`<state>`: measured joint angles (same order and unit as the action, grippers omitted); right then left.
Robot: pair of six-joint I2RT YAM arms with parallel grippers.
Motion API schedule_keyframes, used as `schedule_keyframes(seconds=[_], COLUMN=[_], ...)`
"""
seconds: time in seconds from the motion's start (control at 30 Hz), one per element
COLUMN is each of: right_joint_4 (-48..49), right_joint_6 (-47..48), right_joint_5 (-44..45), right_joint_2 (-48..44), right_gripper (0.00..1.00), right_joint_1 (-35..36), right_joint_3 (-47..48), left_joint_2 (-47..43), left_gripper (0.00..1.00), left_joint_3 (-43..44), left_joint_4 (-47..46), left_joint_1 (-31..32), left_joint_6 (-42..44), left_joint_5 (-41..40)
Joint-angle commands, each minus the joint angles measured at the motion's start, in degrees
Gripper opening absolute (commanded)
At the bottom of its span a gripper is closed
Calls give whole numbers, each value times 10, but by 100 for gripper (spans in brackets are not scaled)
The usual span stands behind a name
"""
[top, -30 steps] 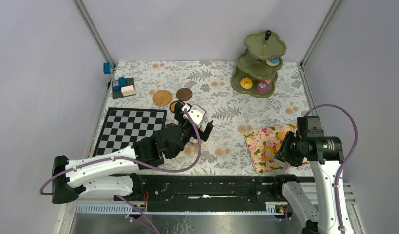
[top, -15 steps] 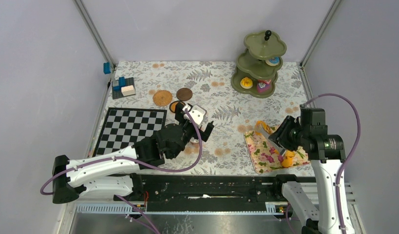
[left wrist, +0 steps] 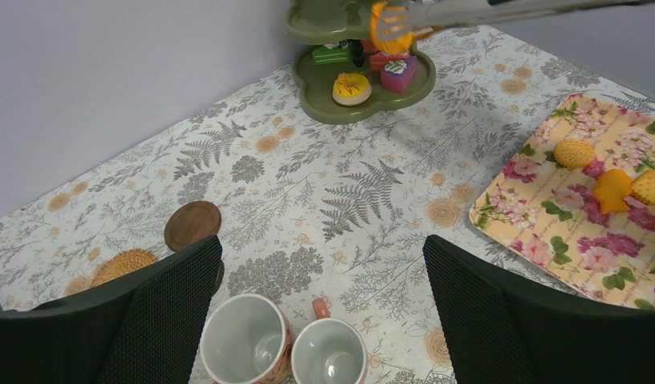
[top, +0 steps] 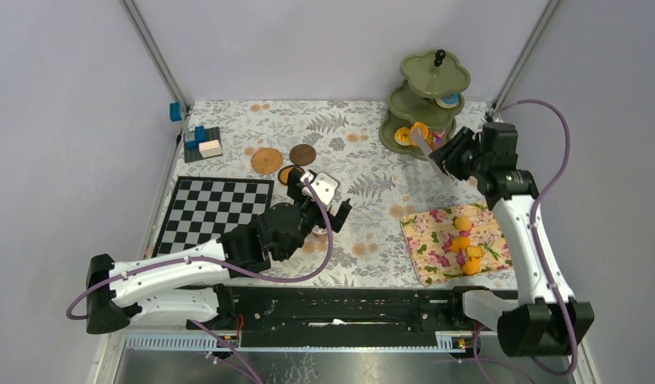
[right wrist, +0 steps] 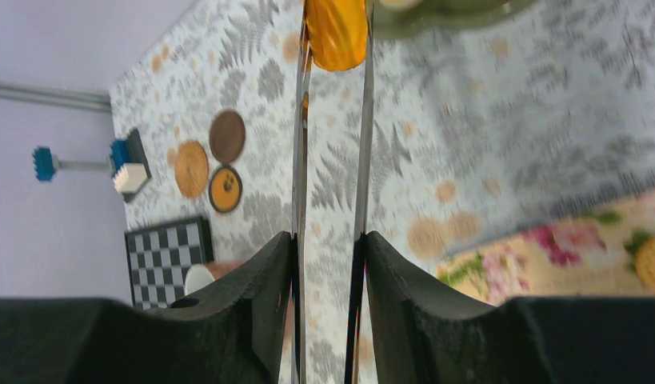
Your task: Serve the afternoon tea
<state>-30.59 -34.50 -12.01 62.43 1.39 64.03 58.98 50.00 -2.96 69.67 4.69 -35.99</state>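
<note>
My right gripper (top: pixel 458 154) is shut on metal tongs (right wrist: pixel 300 160). The tongs pinch an orange cookie (top: pixel 421 130) just over the lowest tier of the olive-green stand (top: pixel 426 88); the cookie also shows in the right wrist view (right wrist: pixel 336 28) and the left wrist view (left wrist: pixel 388 28). That tier (left wrist: pixel 316 92) holds a yellow donut (left wrist: pixel 351 86), a pink cake (left wrist: pixel 398 72) and a green cake (left wrist: pixel 332 54). My left gripper (top: pixel 328 210) is open and hovers above two pinkish mugs (left wrist: pixel 242 340) (left wrist: pixel 329 354) standing side by side. A woven coaster (top: pixel 266 161) and a dark brown coaster (top: pixel 303 154) lie beyond it.
The floral cloth (top: pixel 436 252) at the near right holds several orange cookies (top: pixel 462 223). A third round piece with an orange-yellow middle (top: pixel 289 174) lies by the coasters. The chessboard (top: pixel 216 212) lies at the left, with blue and white blocks (top: pixel 201 142) behind it.
My right arm has swung from the floral cloth up and back to the stand, carrying the cookie in the tongs. The left arm has not moved.
</note>
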Motion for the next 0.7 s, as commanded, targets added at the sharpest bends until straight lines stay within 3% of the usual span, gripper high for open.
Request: schedule_keyframes(seconds=[0.0,0.4,0.67], right_joint_4=[191,342,377], right_joint_6=[-26,-56,-69], right_joint_5=[18,12,28], right_joint_2=[65,192,244], right_gripper=[43,43,47], right_joint_1=[1,2,4], right_joint_3=[42,69,73], left_joint_2=[-2,8,7], left_gripper=[99,99,99], left_joint_3=[3,1,-3], left_joint_4=[-22,-30,-31], left_joint_1=[-3,-3,-3], left_joint_6=[12,23,23], left_joint_5=[-17,-28,-25])
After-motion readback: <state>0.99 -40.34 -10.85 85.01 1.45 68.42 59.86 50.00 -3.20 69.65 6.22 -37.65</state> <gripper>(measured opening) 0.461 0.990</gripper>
